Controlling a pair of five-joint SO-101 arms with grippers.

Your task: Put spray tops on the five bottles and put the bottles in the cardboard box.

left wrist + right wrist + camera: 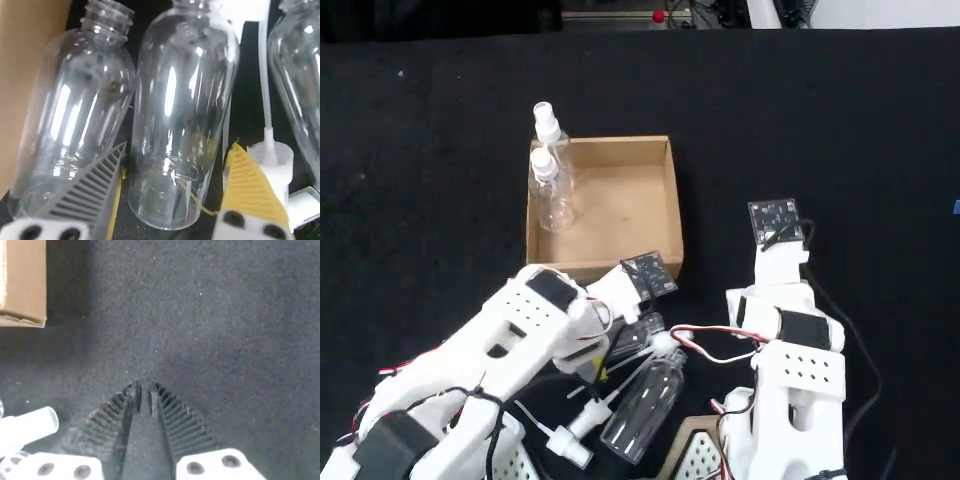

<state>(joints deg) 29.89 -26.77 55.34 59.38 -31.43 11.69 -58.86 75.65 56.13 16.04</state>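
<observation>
Left gripper (pixel 178 147) by box (pixel 603 150) near edge, fingers spread astride a bottle (pixel 185 90) (lying flat). Right gripper (pixel 145 392) right of box, clenched, empty. Two capped bottles (pixel 552 190) in box.

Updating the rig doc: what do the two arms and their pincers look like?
The left arm and right arm are white printed shells with black motors and red and white wires. Each wrist carries a black square board. Left pincer: one grey ribbed finger, one yellow. Right pincer: two dark ribbed fingers on a white base.
</observation>
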